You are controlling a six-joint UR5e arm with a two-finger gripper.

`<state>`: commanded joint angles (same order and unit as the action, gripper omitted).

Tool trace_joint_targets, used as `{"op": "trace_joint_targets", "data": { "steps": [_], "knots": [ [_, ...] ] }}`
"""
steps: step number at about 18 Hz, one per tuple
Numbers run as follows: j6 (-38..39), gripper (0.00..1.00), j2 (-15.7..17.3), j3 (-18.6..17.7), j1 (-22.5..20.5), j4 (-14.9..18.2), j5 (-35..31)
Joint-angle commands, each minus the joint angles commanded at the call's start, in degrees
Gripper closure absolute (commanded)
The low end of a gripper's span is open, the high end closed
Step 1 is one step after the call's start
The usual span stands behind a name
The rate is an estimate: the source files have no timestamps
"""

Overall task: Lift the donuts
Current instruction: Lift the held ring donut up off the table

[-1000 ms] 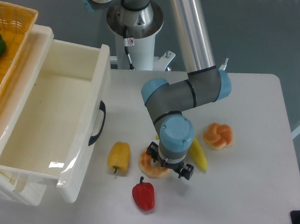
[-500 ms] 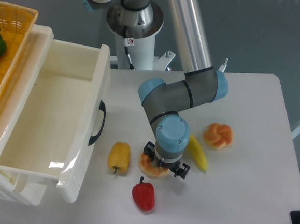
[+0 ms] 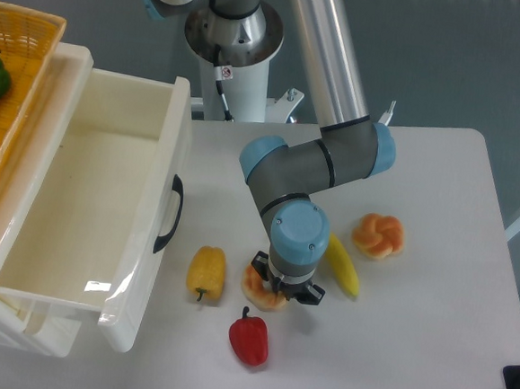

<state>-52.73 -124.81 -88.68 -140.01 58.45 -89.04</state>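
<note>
On the white table [image 3: 433, 289], the gripper [image 3: 282, 289] seems closed around the donuts [image 3: 258, 291].

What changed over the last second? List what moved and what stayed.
The end effector shifted slightly left and its fingers drew in around the tan-orange glazed ring donut, which sits on the white table where it was. Whether it is gripped I cannot tell. The yellow pepper, red pepper, yellow banana, orange twisted bun and open white drawer stayed put.
</note>
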Motion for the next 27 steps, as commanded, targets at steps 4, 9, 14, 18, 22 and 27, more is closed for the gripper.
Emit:
{"op": "trace_joint_targets", "data": {
  "steps": [4, 9, 14, 18, 22, 27],
  "knots": [
    [-0.8, 1.0, 1.1, 1.0, -0.1, 0.4, -0.3],
    [-10.7, 1.0, 5.2, 1.3, -0.3, 1.6, 0.3],
    [-10.8, 1.0, 9.3, 1.5, -0.5, 3.3, 3.6],
    [-15.7, 1.0, 13.3, 1.6, -0.3, 7.5, 3.7],
    [-22.0, 1.0, 16.4, 1.6, -0.3, 12.7, 3.7],
    [-23.9, 1.0, 17.3, 1.5, -0.4, 14.2, 3.7]
  ]
}}
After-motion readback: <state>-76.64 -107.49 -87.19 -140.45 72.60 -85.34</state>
